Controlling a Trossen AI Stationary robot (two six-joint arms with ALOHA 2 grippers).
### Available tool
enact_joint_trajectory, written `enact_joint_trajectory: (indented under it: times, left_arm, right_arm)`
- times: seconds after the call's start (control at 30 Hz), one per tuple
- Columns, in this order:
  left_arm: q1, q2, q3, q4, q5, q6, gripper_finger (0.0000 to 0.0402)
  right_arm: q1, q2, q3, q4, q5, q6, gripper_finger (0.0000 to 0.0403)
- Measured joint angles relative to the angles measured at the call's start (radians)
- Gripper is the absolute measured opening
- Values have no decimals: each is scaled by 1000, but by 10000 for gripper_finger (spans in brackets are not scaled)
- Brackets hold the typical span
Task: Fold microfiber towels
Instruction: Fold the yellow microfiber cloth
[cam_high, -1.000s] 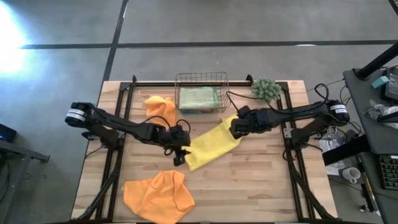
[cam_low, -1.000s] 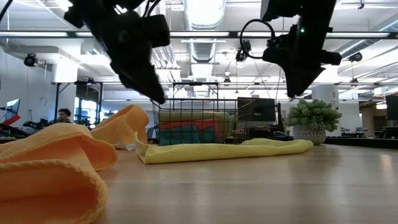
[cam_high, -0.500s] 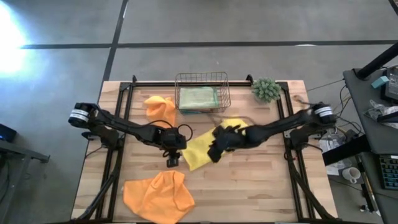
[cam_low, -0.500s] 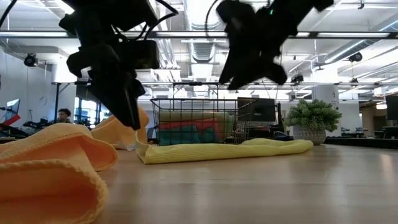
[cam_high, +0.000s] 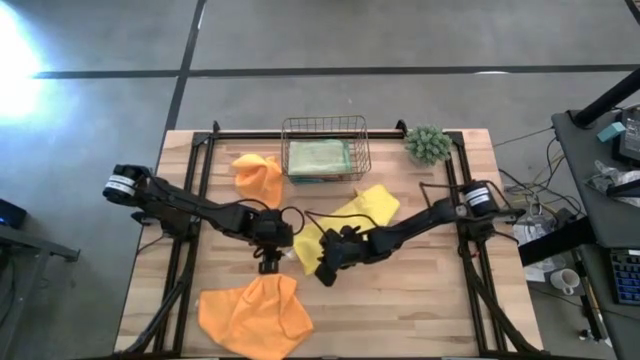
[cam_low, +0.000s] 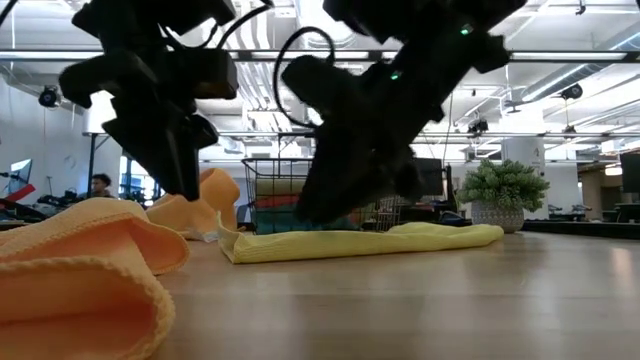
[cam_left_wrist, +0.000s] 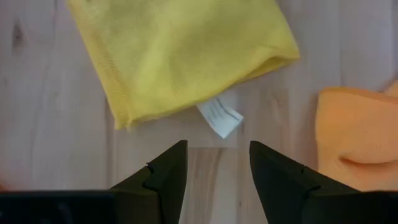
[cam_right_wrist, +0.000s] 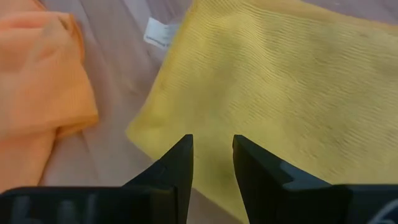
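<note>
Wooden table (cam_high: 420, 290), yellow towel (cam_high: 345, 225) beneath spread right tool (cam_high: 325, 272), left tool (cam_high: 268, 262) spread beside it

Bare table (cam_high: 420, 300) beyond yellow towel (cam_high: 365, 207)

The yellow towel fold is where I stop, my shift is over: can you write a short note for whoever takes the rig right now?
Left gripper: jaws open, empty, above bare wood by the yellow towel and its white tag.
Right gripper: jaws open, empty, over that towel's near corner.
Yellow towel: lies mid-table as a folded strip, not yet a finished fold.
Two orange towels: one crumpled left of the wire basket, one crumpled at the front edge, both unfolded.
Basket: holds folded towels, olive green on top.
Left: finish yellow, fold both orange.
</note>
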Motion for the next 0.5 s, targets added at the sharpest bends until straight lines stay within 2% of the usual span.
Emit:
enact_joint_trajectory:
  times: [0.23, 0.5]
  left_arm:
    - [-7, -3, 0, 0, 0, -2, 157]
    - [-47, -9, 0, 1, -1, -3, 157]
  right_arm:
    - [2, 92, 83, -19, -25, -2, 105]
    - [38, 142, 163, -162, -25, 32, 105]
